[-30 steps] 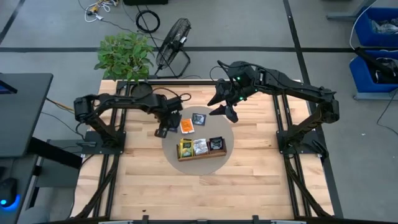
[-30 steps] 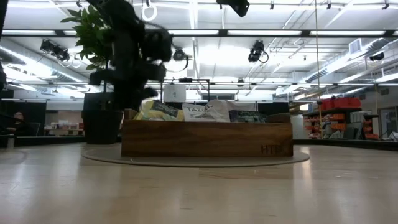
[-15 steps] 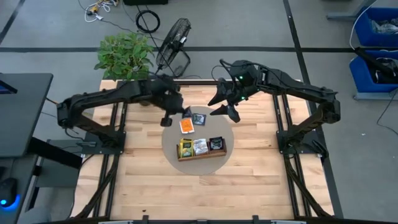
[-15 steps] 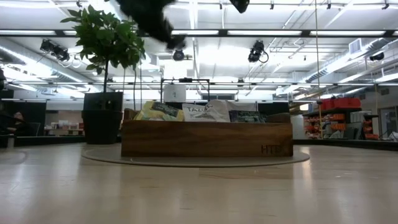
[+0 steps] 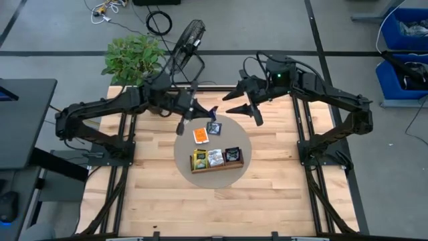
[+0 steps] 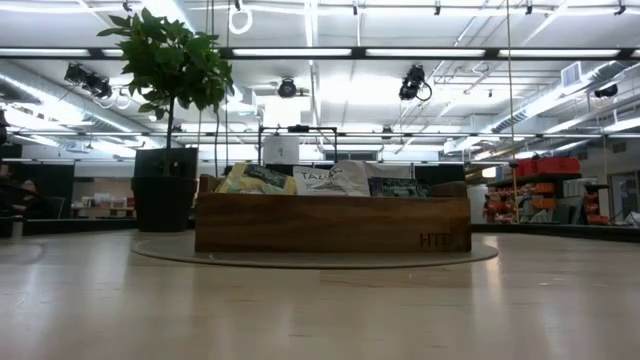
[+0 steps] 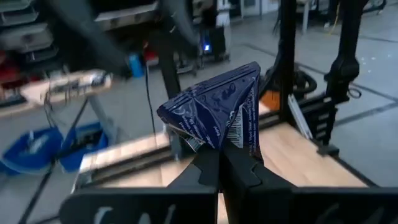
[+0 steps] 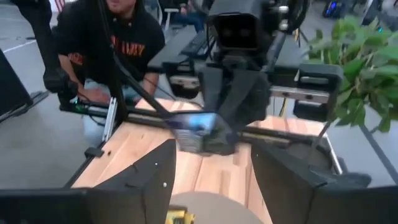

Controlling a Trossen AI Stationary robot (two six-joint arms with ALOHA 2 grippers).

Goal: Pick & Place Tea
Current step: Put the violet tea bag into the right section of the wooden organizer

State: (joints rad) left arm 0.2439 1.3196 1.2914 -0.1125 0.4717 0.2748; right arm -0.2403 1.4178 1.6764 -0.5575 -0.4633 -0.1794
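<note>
Two robot arms work over one table (image 5: pixel 267 194). One wooden tray (image 5: pixel 215 165) with three compartments sits on one round mat (image 5: pixel 245 144). Two tea packets lie loose on the mat: one orange (image 5: pixel 200 135), one dark (image 5: pixel 214 128). One blue packet (image 7: pixel 217 112) is held aloft. One potted plant (image 5: pixel 132 59), one fan (image 5: pixel 187 40).

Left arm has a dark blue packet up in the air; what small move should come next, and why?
Probably hold it steady: the left gripper is shut on the dark blue packet, and the right gripper faces it with open fingers, seemingly set for a handover.
</note>
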